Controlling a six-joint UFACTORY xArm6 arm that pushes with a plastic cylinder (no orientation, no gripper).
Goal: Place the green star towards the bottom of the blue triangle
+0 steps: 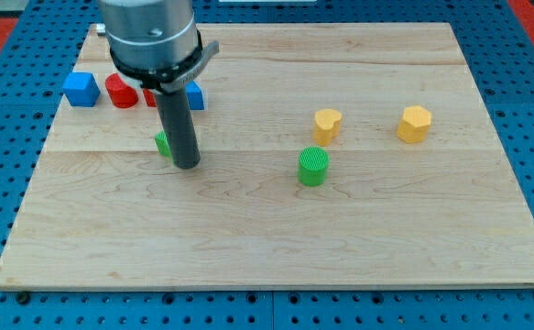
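Green star (162,144) sits in the table's upper-left quarter, mostly hidden behind the dark rod, with only a sliver showing on the rod's left side. My tip (187,166) rests on the wooden table (267,247) touching or just beside the star's right edge; there are no fingers on this arm, so nothing is open, closed or held.

Along the top-left edge runs a row: blue cube (81,89), red cylinder (120,91), a red block largely covered by the arm, and the blue triangle (193,95), partly covered too. The star lies just below that row, slightly left of the triangle.

The push looks nearly finished. The next move, by my judgement, calls for a small nudge from the star's left to centre it under the triangle, without bumping the row. A green cylinder (313,167) and two yellow blocks (327,123) (414,124) stand well apart toward the right.
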